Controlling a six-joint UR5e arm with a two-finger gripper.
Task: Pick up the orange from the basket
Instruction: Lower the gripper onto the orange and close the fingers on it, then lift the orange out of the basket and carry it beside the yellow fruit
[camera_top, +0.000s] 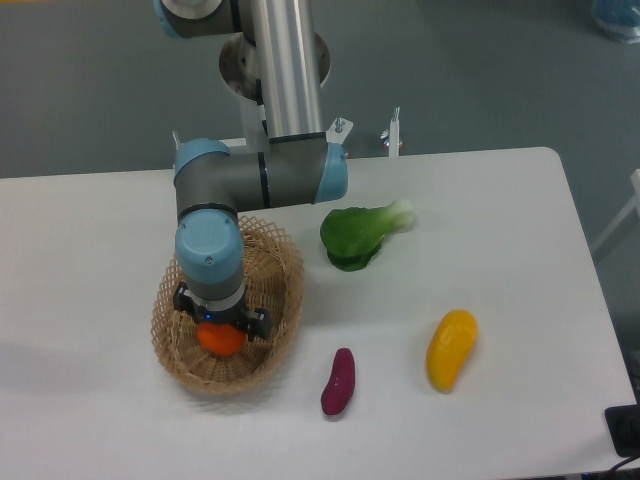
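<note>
At lower left of the frame, the gripper (221, 326) sits low inside the basket (283, 330), directly over the orange (221, 340), which rests on the basket floor. The fingers are spread on either side of the fruit, not pinching it. The reach looks finished; a confirmed grasp and the lift remain.

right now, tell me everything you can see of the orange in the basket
The orange is a small, round, bright-orange fruit with a smooth, slightly glossy skin. Only its lower part shows, because the gripper sits directly over it. It lies inside the woven wicker basket, toward the front left. The gripper's body flanks it on both sides, but whether the fingers actually touch it cannot be told.
</note>
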